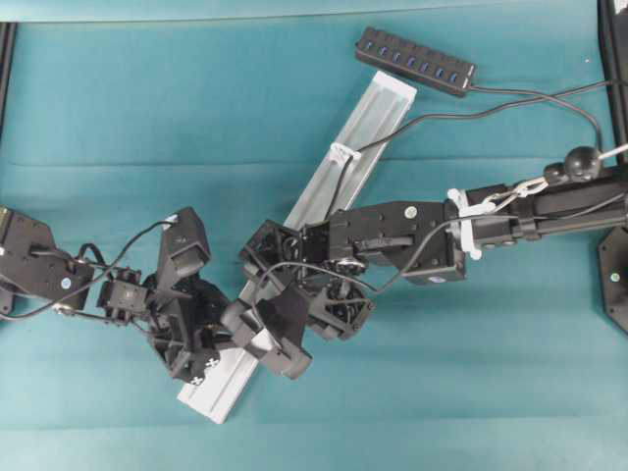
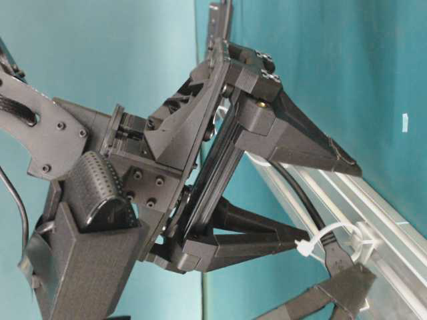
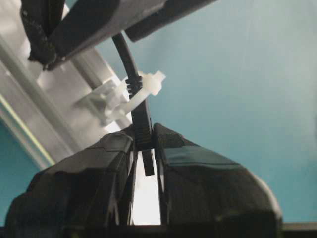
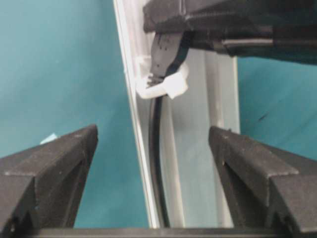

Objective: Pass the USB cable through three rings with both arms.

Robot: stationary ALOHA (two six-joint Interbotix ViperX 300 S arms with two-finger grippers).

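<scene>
The black USB cable (image 1: 412,124) runs into a whitish ring (image 1: 341,152) on the upper part of the silver rail (image 1: 378,108), then down along the rail under the arms. Lower down it passes through a second ring (image 3: 153,84), also seen as ring (image 4: 171,87) and ring (image 2: 347,237). Just past that ring my left gripper (image 3: 144,135) is shut on the cable's slim plug (image 3: 142,121). My right gripper (image 4: 154,144) stands wide open astride the rail, the cable (image 4: 156,163) lying free between its fingers (image 4: 74,148). Any other ring is hidden under the arms.
The black hub (image 1: 415,61) lies at the rail's far end. Both arms crowd over the lower half of the rail, the right arm (image 1: 510,211) reaching in from the right edge. Teal cloth (image 1: 118,118) covers the table all around.
</scene>
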